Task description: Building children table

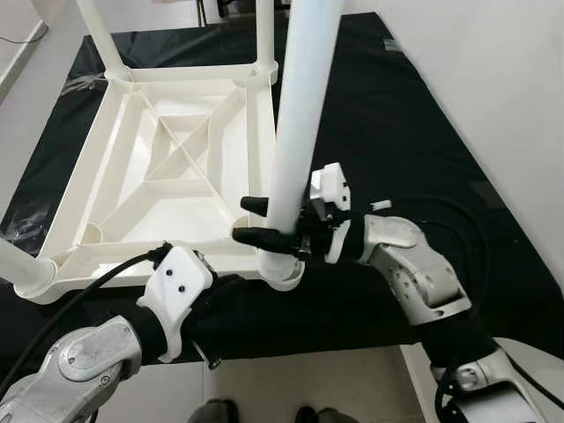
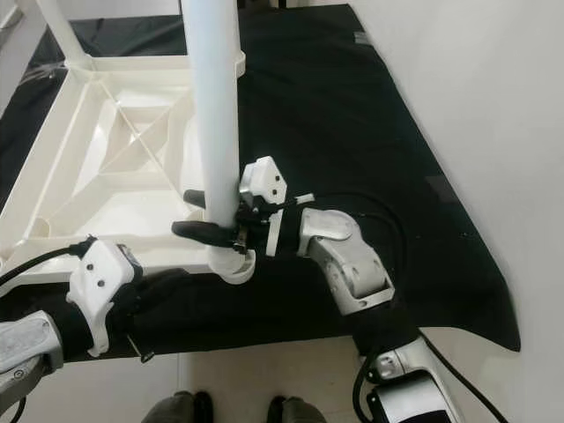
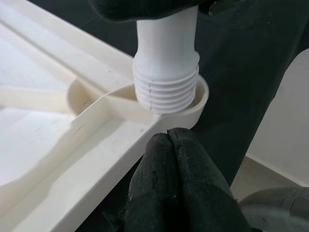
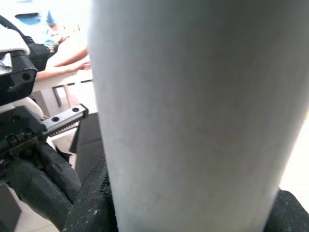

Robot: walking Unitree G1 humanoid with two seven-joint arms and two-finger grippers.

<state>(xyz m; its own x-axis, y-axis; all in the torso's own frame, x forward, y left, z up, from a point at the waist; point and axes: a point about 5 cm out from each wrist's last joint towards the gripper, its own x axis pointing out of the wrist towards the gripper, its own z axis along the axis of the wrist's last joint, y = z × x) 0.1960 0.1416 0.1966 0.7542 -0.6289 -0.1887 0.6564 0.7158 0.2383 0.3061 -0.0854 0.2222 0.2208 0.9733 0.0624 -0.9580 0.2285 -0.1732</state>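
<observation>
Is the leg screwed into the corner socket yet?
Not fully: the leg's threads still show above the socket; the right tool grips it upright.

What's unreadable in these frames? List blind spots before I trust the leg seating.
- Table leg: top cut off by the edge in the head views.
- Threaded end in the corner socket: how far it sits is hidden by the socket rim, left wrist view.
- Left gripper: its tips blend into the black cloth in the head views.
- Right gripper: the leg hides its far side, right wrist view.
</observation>
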